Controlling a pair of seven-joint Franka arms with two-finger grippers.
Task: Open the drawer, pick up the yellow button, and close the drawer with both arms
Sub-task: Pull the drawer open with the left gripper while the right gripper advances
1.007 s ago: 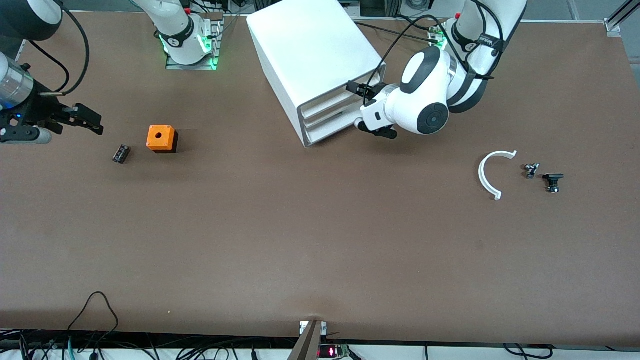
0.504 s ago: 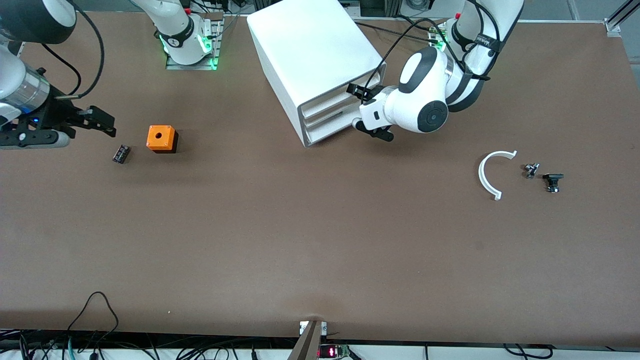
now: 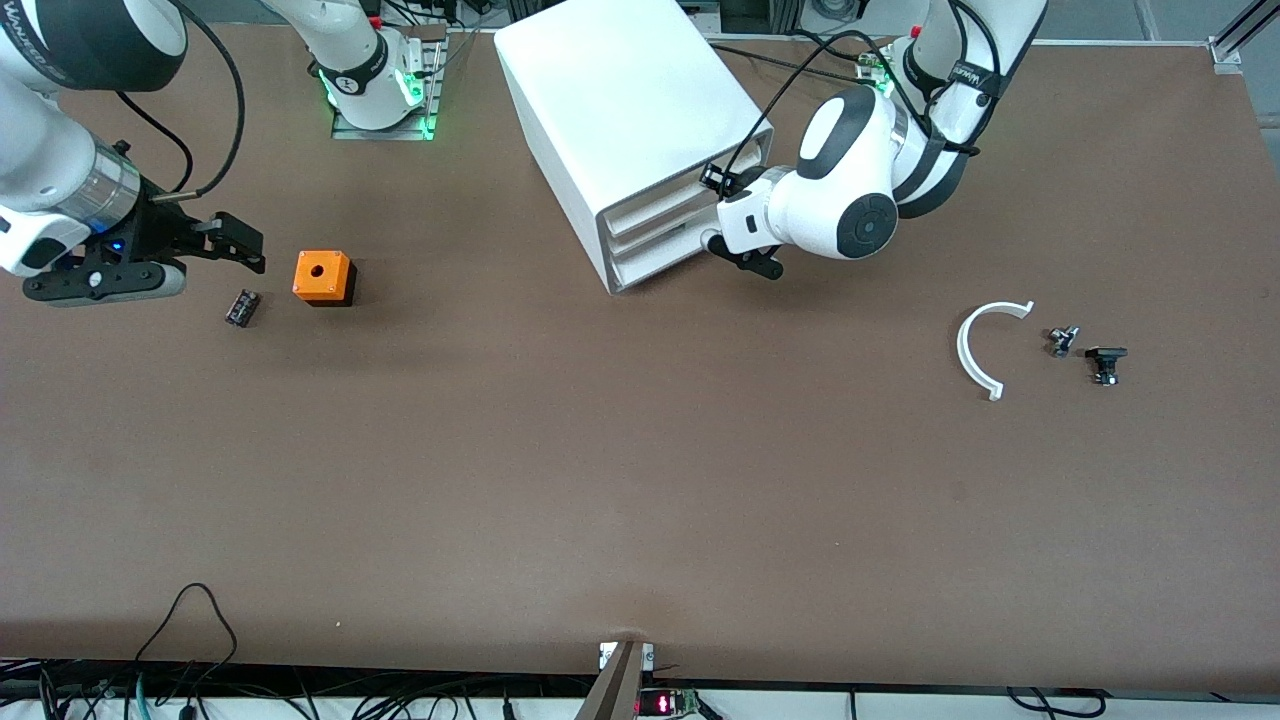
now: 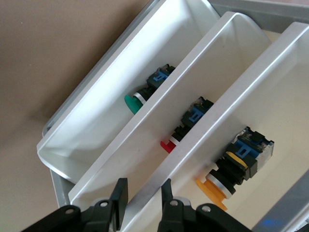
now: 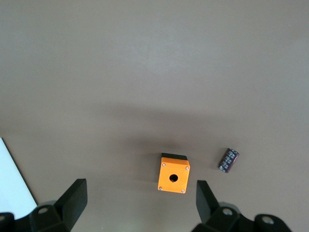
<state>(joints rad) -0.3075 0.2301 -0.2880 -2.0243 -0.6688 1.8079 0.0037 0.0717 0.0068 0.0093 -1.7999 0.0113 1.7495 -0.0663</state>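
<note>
Since a second ago the right arm has swung in from the worktop's edge, so the right tool [image 3: 238, 248] now hangs over the brown worktop [image 3: 600, 450] beside the orange cube [image 3: 322, 277], while the left tool [image 3: 722, 215] has edged closer against the drawer fronts of the white cabinet [image 3: 620, 110].

Seen from the left wrist, the button [image 4: 231, 169] lies on its side in a white drawer tray [image 4: 285, 87], its long axis sloping along the tray floor, the orange-yellow cap toward the tray's front wall and the black-and-blue body away from it. Two more trays sit alongside: the middle tray [image 4: 212, 63] holds a red-capped switch [image 4: 186, 126] and the end tray [image 4: 96, 125] a green-capped one [image 4: 145, 92], both lying the same way.

The left tool [image 4: 142, 203] stands with a narrow gap between its fingers, straddling the front edge of the middle tray's wall; whether it is pinching it I cannot tell. The button sits one tray over, near the tool, not touching it.

The right tool [image 5: 140, 205] is spread wide with nothing between its fingers, above the cube and a small dark cylinder [image 5: 228, 160], toward the right arm's end of the worktop.
</note>
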